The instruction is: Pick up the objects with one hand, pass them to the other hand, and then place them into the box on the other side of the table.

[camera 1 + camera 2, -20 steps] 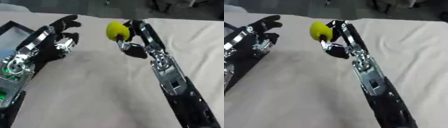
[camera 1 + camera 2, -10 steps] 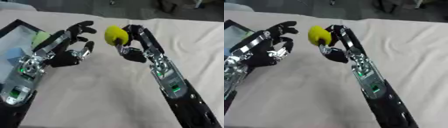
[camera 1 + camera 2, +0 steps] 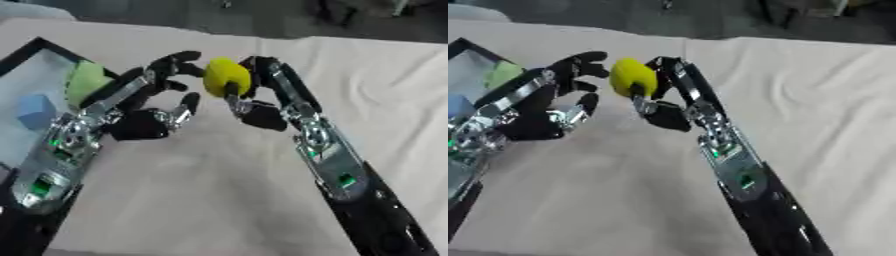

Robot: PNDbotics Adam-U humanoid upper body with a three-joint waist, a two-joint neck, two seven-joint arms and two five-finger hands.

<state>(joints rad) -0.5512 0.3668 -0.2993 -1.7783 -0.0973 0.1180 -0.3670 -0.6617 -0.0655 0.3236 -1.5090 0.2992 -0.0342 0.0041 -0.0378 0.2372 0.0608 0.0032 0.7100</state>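
Note:
My right hand [image 3: 260,107] holds a yellow ball [image 3: 226,76] above the middle of the table, fingers and thumb curled round it. My left hand [image 3: 156,114] is right beside it on the left, fingers spread and relaxed, with its fingertips [image 3: 187,56] close to the ball's left side. I cannot tell whether they touch it. At the left edge lies the black-rimmed box [image 3: 26,51], which holds a light green object [image 3: 86,81] and a blue block [image 3: 35,111].
A cream cloth [image 3: 385,95] covers the table, with open cloth to the right and in front of the arms. Dark floor and furniture legs show beyond the far edge.
The view has shifted, showing more of the box. My left hand has come closer to the ball, and the gap between the two hands has nearly closed.

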